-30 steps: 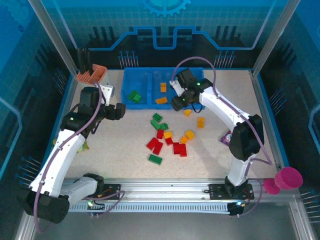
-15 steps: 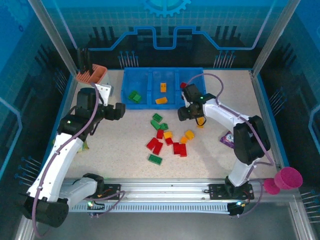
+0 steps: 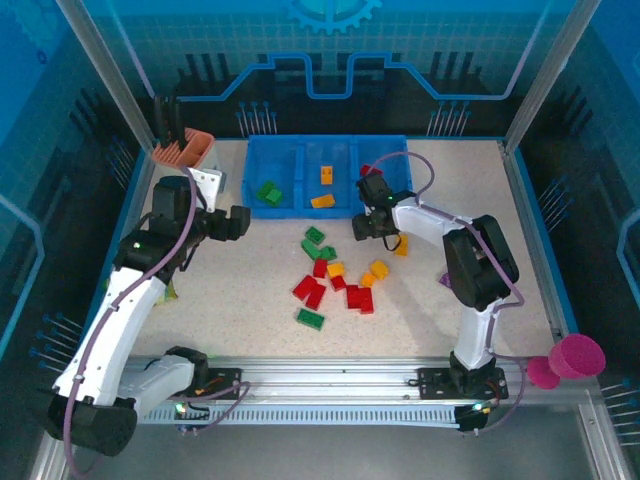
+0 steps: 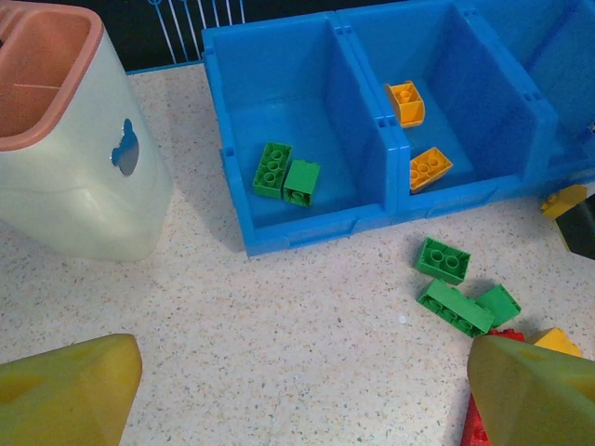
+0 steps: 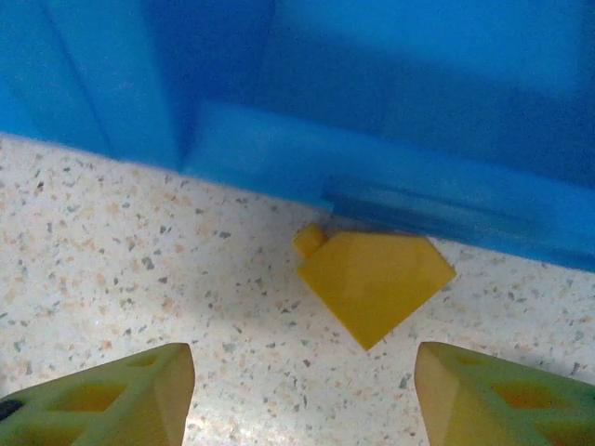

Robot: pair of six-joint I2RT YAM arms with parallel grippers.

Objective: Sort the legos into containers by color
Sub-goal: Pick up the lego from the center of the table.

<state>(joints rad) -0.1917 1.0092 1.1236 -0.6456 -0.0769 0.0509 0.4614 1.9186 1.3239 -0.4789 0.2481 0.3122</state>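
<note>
The orange-yellow lego [image 5: 372, 283] lay on the bench [image 5: 139, 242] just beside the front wall of the blue tray [image 5: 418, 102], ahead of the right end effector [image 5: 297, 390] — fingers apart, empty — so a clean grasp likely needed it straddled squarely before closing.

No lettering, brand or number can be read anywhere. The only signs are a blue gear emblem [image 3: 333, 12] on the back wall [image 3: 200, 50], at 12 o'clock in the top view, and a small blue blob-shaped mark [image 4: 124, 149] on the beige cup [image 4: 84, 200], at 9 o'clock in the left wrist view.
</note>
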